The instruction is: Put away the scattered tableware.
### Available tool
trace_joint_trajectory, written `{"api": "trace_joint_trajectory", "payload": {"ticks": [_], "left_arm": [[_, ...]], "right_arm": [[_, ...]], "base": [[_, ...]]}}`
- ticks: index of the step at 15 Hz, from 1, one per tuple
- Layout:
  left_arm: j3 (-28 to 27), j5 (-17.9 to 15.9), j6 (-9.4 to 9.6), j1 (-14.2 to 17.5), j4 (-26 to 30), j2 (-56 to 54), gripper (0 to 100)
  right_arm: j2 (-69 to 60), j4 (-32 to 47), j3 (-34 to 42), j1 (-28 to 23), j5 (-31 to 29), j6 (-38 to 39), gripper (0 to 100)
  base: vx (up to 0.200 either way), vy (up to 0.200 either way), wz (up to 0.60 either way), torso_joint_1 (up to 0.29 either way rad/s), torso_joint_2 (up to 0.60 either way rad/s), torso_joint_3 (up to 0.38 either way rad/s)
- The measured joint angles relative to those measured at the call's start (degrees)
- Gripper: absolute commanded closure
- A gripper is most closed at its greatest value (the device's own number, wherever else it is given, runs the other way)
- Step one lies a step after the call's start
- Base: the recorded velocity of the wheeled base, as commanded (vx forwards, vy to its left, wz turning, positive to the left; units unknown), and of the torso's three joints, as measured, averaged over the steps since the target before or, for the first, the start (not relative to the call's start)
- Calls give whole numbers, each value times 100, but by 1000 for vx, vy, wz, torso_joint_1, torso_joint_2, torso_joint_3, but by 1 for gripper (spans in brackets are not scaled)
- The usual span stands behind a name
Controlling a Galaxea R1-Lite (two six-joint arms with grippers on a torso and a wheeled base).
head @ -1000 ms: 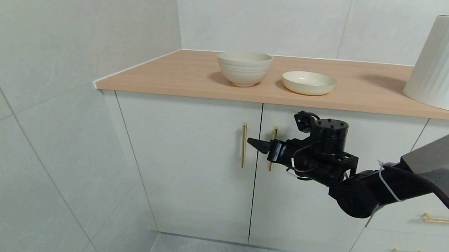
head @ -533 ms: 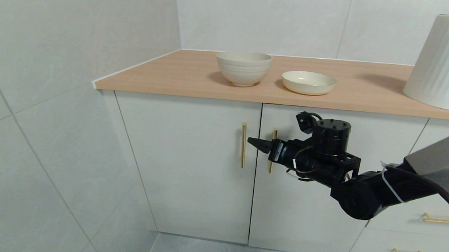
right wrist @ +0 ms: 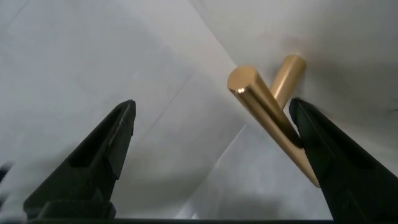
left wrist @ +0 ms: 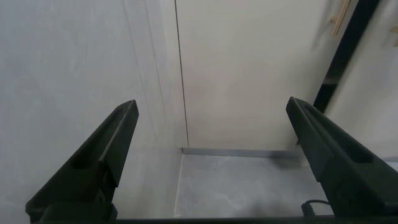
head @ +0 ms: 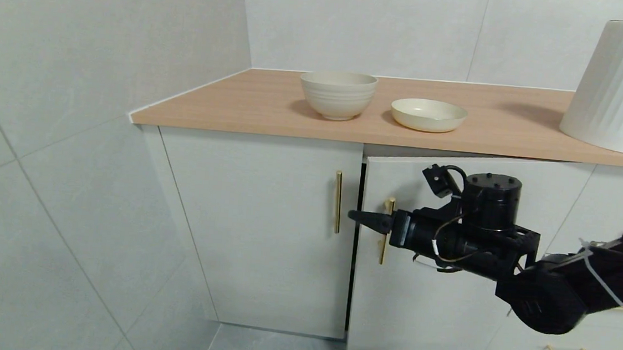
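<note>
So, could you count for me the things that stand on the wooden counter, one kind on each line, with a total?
bowl: 1
shallow dish: 1
ribbed white container: 1
Total: 3

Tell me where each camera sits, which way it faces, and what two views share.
Head view: on the robot's head, looking forward and down at the wooden countertop and white cabinet; the right gripper shows.
Left wrist view: on the left wrist, facing the floor and closed white left door past the open left gripper.
Right wrist view: on the right wrist, close on the brass bar handle inside the open gripper.
Shared: head and right wrist views show that handle.
</note>
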Motion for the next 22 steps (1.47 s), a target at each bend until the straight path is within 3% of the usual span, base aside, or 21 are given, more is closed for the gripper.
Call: {"api": "trace_joint_trajectory", "payload": {"ticks": [5, 9, 13, 17, 22], "left_arm": [[0, 2, 11, 0, 0, 0, 0], [0, -16, 99, 0, -2, 0, 0], [-137, -128, 179, 0, 18, 2, 0], [-1069, -813, 179, -13, 277, 463, 0], [-3084, -1734, 190, -45, 380, 3065, 0]], "right_arm": [[-1213, 16, 1401, -33, 934, -4, 0], [-2074, 5, 2247, -35, 1175, -4, 0], [-2413, 2, 2481, -27, 1200, -6, 0], [-2476, 10, 2522, -27, 1208, -6, 0], [-2481, 13, 2519, -29, 1215, -4, 0]], "base": [[0, 0, 0, 0, 0, 0], [0, 0, 0, 0, 0, 0], [0, 0, 0, 0, 0, 0], [0, 0, 0, 0, 0, 0], [0, 0, 0, 0, 0, 0]]}}
